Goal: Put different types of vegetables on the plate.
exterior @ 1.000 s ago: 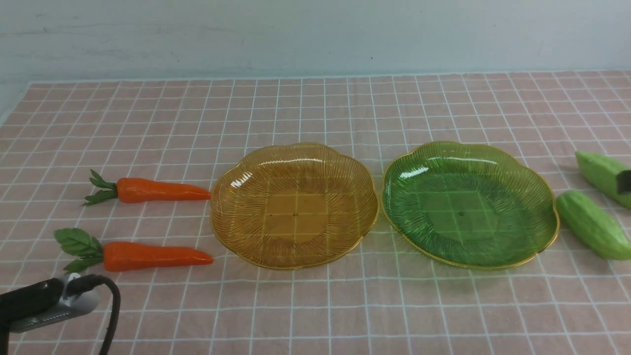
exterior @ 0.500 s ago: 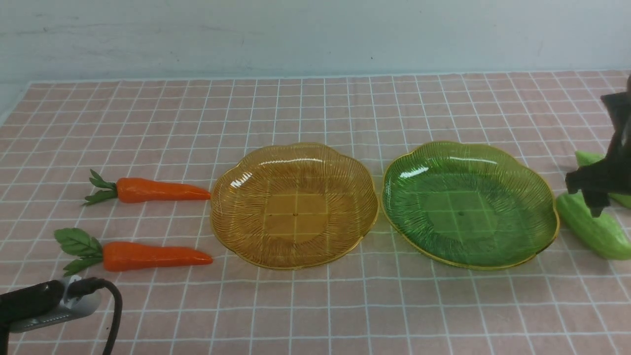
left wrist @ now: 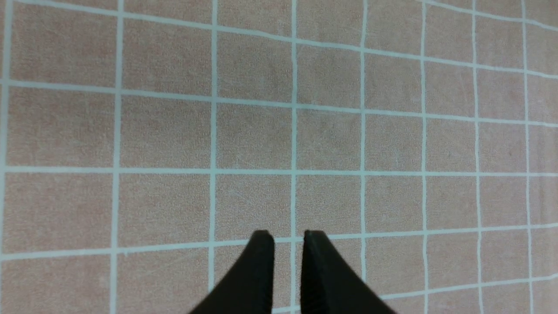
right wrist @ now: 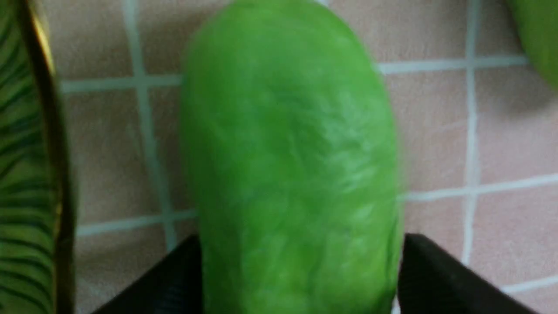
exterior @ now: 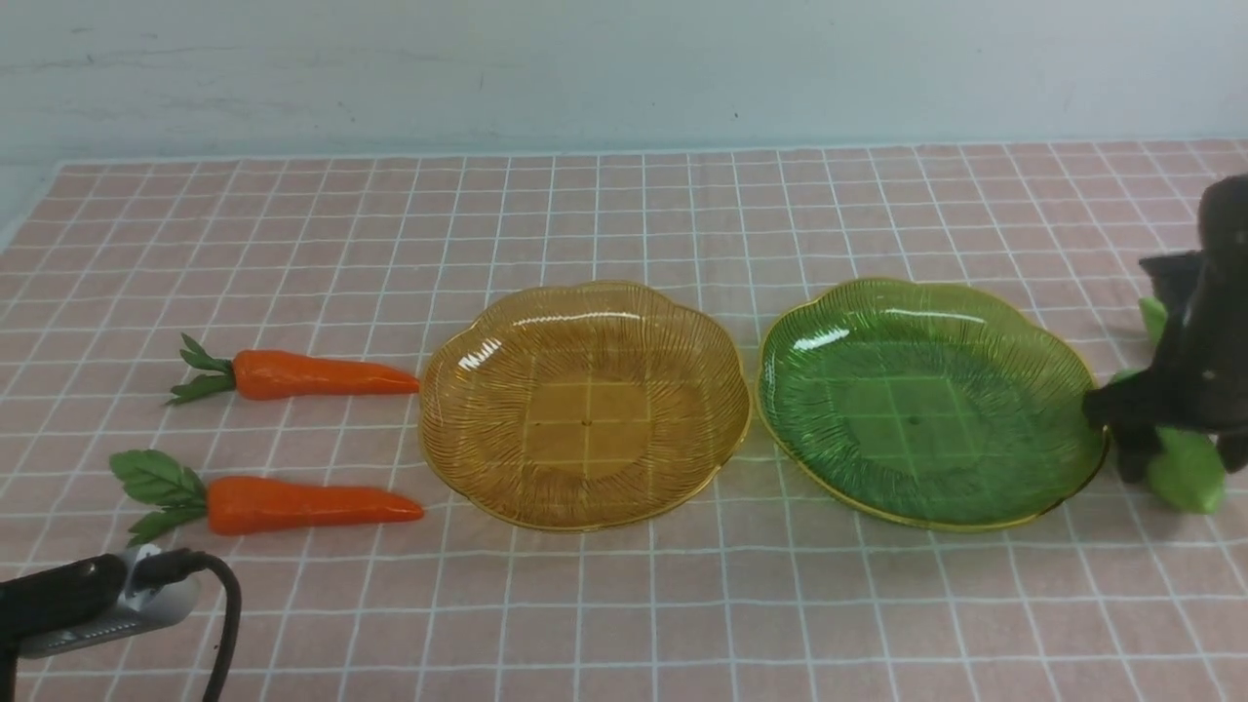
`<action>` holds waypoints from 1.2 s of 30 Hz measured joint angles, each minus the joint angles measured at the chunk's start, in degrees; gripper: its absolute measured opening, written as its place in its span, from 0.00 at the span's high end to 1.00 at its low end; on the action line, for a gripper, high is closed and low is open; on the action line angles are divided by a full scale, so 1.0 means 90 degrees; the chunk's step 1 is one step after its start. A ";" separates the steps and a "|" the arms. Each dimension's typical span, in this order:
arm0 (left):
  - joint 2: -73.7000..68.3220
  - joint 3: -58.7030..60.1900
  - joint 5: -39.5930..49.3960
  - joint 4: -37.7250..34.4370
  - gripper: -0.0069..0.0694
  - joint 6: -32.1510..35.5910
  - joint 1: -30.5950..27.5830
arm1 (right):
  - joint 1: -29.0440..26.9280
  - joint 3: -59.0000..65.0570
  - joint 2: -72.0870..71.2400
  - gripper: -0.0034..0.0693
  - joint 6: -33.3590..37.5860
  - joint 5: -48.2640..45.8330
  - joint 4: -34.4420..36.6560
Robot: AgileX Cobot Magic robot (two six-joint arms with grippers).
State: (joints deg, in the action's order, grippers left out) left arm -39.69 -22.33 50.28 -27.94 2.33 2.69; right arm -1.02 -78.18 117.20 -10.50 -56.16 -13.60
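Two orange carrots lie left of the amber plate (exterior: 721, 341), one farther (exterior: 312, 375) and one nearer (exterior: 302, 505). The green plate (exterior: 1058, 356) is on the right. My right gripper (exterior: 1160, 453) is down over the nearer cucumber (exterior: 1188, 473), just right of the green plate. In the right wrist view its open fingers (right wrist: 436, 270) stand close on either side of that cucumber (right wrist: 287, 152), which lies on the cloth. The farther cucumber (exterior: 1153, 317) is mostly hidden behind the arm. My left gripper (left wrist: 287, 235) is shut and empty over bare cloth.
A pink checked cloth (exterior: 624, 604) covers the table. Both plates hold nothing. The green plate's gold rim (right wrist: 52, 131) is right beside the nearer cucumber. The left arm's wrist and cable (exterior: 107, 595) show at the front left corner. A pale wall runs along the back.
My right arm has come in from the right edge and lowered onto the nearer cucumber, covering most of both cucumbers. The left arm, carrots and plates have not moved.
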 joint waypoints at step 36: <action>-0.0006 -0.0007 0.0016 0.0000 0.80 0.0000 0.0000 | 0.1751 -0.1885 -0.0245 0.35 0.1970 -0.1590 0.2712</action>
State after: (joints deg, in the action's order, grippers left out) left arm -39.74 -22.39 50.43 -27.93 2.33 2.69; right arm 14.74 -95.14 115.00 7.23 -70.47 10.81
